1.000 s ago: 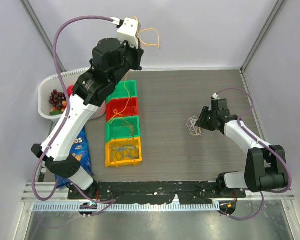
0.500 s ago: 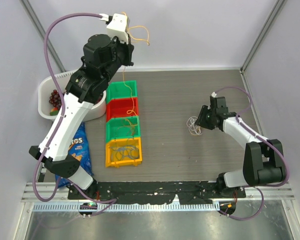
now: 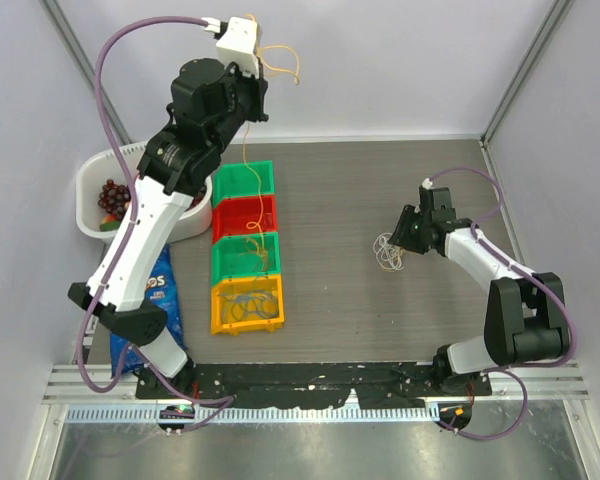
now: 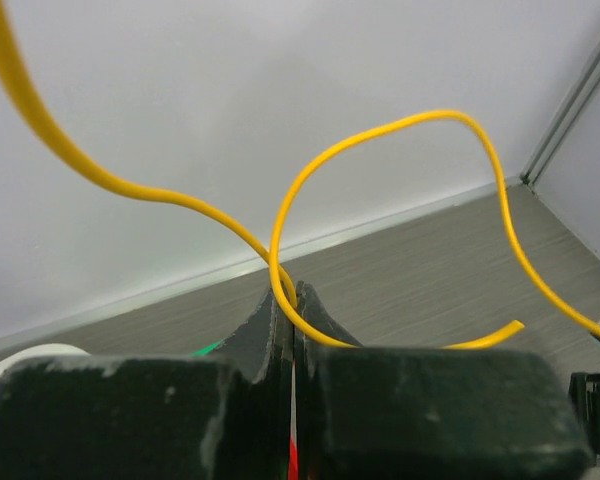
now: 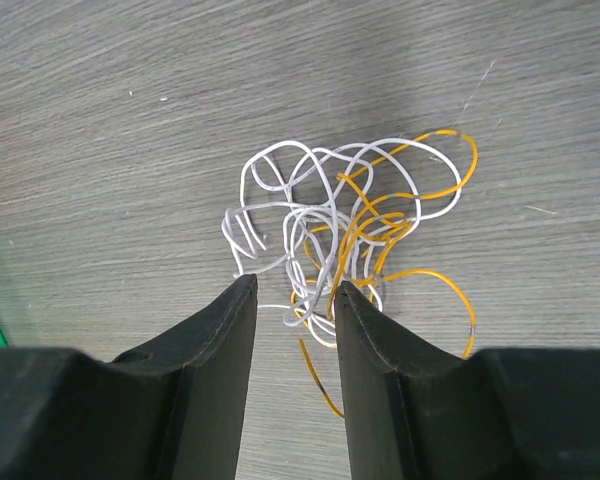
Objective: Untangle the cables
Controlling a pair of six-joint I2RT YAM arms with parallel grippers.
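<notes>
Left gripper (image 4: 293, 300) shifted toward 11 o'clock, clamped on yellow cable (image 4: 430, 116), right gripper (image 5: 292, 295) at 3 o'clock, half open above white-orange cable tangle (image 5: 340, 215)

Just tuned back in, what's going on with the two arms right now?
The left hand is shut on a yellow cable and holds it high above the row of coloured bins. In the top view a strand hangs from it down into the bins. The right hand sits low over a tangle of white and orange cables on the table, fingers apart at the tangle's near edge, not clamped on anything. That tangle is not yet separated.
</notes>
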